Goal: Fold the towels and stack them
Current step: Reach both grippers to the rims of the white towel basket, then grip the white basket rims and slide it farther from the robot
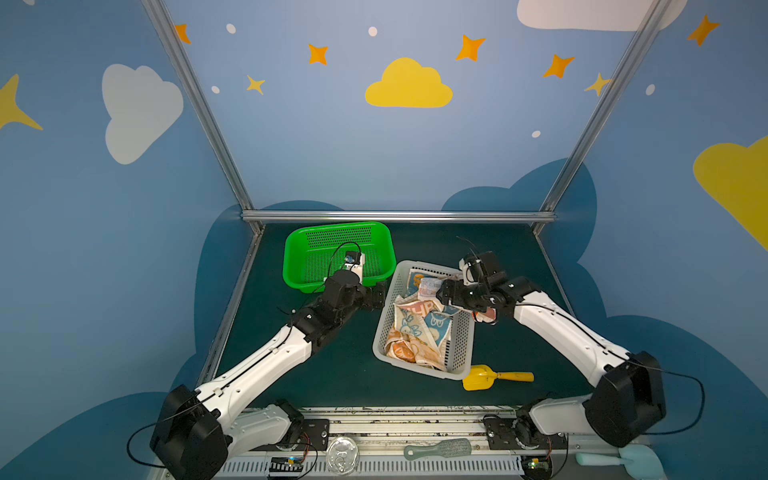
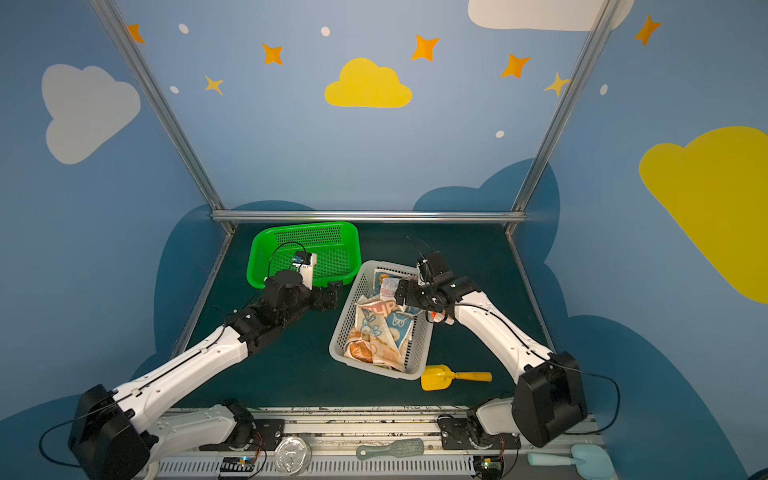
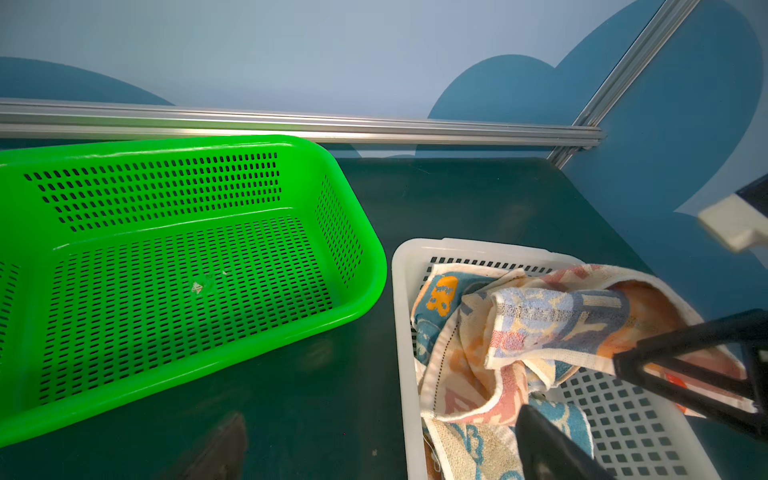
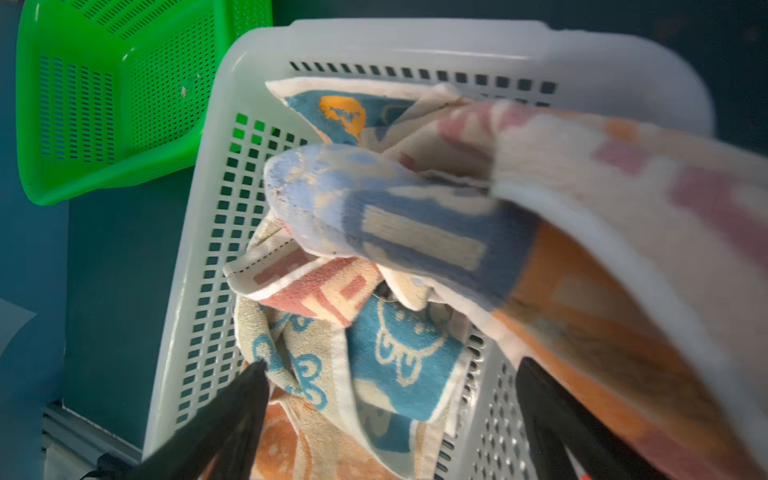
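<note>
With the right gripper point(image 4: 392, 363) jaws wide over the towels point(image 1: 419, 332) heaped in the white basket point(image 4: 415, 41), one towel point(image 4: 602, 208) only draped on a jaw could slip off or drag others out, while the left gripper point(image 1: 376, 296) waits wide open.

Crumpled printed towels point(image 1: 419, 328) in white basket point(image 1: 385, 324)

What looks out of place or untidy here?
The towels lie crumpled in a heap in the white basket, and one towel hangs over its rim. A yellow scoop lies beside that basket, unrelated to folding.
</note>
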Controlling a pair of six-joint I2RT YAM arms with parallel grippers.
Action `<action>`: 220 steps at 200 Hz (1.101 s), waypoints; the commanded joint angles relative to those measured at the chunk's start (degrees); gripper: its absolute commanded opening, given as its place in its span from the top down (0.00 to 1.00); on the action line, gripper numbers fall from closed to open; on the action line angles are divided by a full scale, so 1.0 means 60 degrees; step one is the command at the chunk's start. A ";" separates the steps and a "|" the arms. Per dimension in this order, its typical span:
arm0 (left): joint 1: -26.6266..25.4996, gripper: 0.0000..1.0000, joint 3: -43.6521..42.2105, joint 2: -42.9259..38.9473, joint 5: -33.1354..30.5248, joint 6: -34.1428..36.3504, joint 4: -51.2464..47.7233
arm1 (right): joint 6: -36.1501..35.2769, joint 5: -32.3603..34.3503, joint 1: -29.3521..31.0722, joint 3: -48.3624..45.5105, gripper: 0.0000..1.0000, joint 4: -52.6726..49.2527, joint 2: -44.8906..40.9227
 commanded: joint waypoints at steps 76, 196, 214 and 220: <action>-0.0234 0.00 0.1071 0.1534 0.0886 -0.0643 -0.0397 | -0.0689 0.1545 -0.0796 0.0275 0.02 -0.2910 -0.1223; -0.0311 0.00 0.1553 0.2248 0.2154 -0.1225 -0.0778 | -0.0656 0.1263 -0.0964 -0.0576 0.36 -0.1935 0.0227; -0.0333 0.00 0.1600 0.2269 0.2288 -0.1264 -0.0854 | -0.0831 0.1045 -0.1137 0.0033 0.50 -0.2435 0.0920; -0.0349 0.00 0.1599 0.2269 0.2285 -0.1262 -0.0872 | -0.0839 0.1023 -0.1221 0.0249 0.55 -0.2623 0.1114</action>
